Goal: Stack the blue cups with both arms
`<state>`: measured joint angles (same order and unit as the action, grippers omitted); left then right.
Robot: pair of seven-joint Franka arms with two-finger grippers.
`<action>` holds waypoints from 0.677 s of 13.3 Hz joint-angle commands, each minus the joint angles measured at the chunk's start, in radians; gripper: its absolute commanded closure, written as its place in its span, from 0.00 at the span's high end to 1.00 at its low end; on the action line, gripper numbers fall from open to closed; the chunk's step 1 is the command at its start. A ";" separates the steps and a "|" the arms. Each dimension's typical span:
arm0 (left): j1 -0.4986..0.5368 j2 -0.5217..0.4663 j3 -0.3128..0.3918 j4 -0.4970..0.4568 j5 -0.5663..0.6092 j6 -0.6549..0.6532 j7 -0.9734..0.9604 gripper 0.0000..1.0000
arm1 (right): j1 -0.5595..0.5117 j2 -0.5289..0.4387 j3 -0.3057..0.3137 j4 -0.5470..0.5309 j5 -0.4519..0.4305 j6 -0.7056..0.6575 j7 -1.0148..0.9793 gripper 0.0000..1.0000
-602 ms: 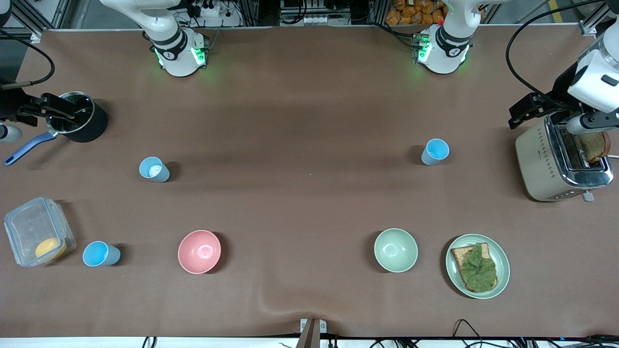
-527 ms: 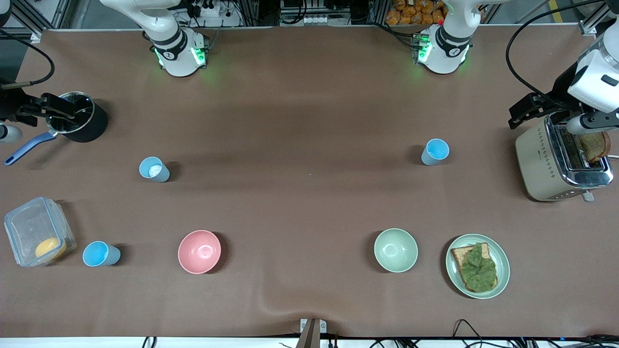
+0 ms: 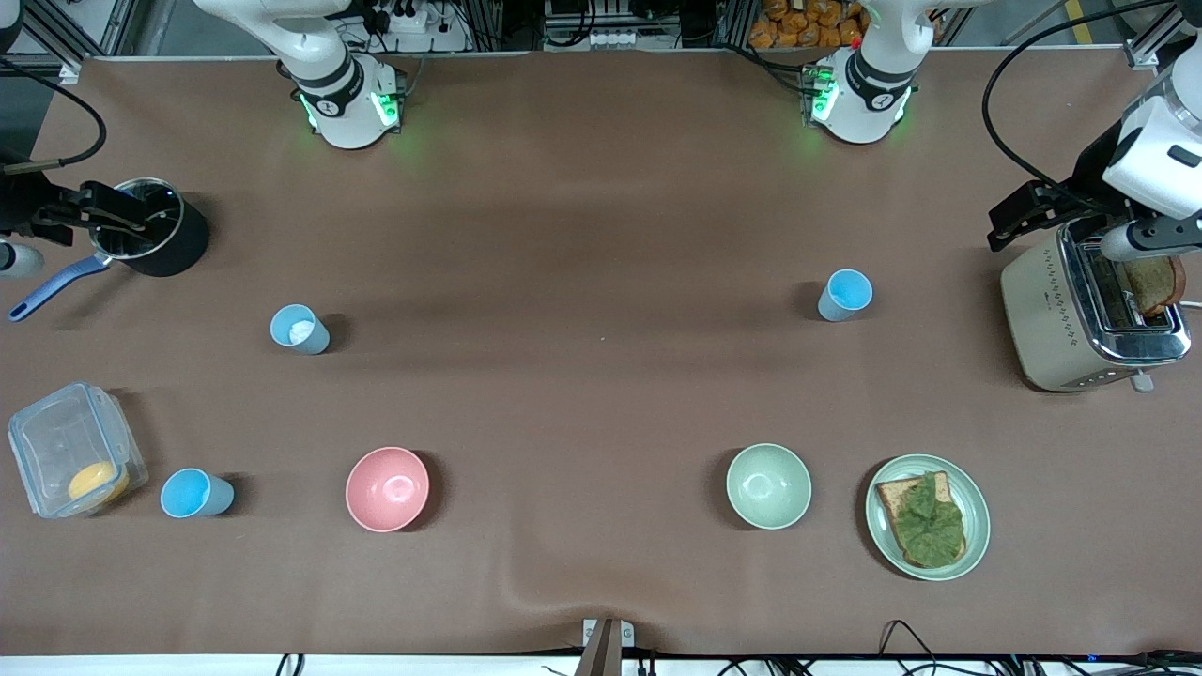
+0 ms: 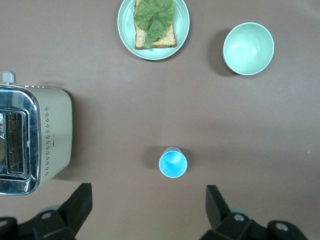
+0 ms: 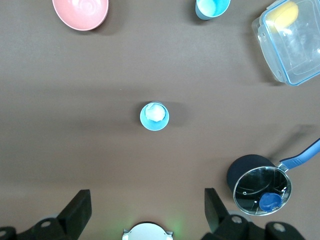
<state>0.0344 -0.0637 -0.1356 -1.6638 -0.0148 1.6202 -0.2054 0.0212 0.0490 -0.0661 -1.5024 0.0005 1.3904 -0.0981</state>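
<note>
Front view. 3 blue cups are shown upright and well apart on the brown table (image 3: pixel 601 422): a paler cup with a whitish inside (image 3: pixel 300 330) and a sky-blue cup beside the clear container (image 3: pixel 195 494) toward the right arm's end, and a sky-blue cup near the toaster (image 3: pixel 844 295) toward the left arm's end. A pink bowl (image 3: pixel 387 488) and a pale green bowl (image 3: pixel 768 485) lie nearer the camera. Both grippers are seen in this view; the arm bases are also shown.

Left wrist view. The left gripper (image 4: pixel 147 207) is held high above the table with its fingers spread wide and nothing between them. The cup near the toaster (image 4: pixel 173 163) sits almost directly below, its mouth facing up. The toaster (image 4: pixel 32 137) and the plate of bread with lettuce (image 4: pixel 153 27) are also shown.

Right wrist view. The right gripper (image 5: pixel 146 210) is likewise spread and empty, high over the paler cup (image 5: pixel 154 115). The second sky-blue cup (image 5: pixel 212 7) lies near the container (image 5: pixel 295 40); a saucepan (image 5: pixel 260 187) is also seen.

Each arm is judged nearest to the cup beneath it, with a vertical descent called for.
</note>
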 commanded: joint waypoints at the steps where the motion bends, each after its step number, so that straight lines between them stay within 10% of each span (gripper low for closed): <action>1: -0.001 -0.016 -0.007 -0.010 0.021 0.010 -0.028 1.00 | -0.004 0.017 0.003 0.028 -0.014 -0.025 0.011 1.00; 9: 0.002 -0.010 -0.007 -0.007 0.021 0.012 -0.028 1.00 | -0.007 0.022 0.003 0.025 -0.013 -0.037 0.017 1.00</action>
<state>0.0344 -0.0637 -0.1356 -1.6638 -0.0148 1.6234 -0.2056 0.0212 0.0567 -0.0665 -1.5024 0.0005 1.3762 -0.0965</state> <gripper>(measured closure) 0.000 0.000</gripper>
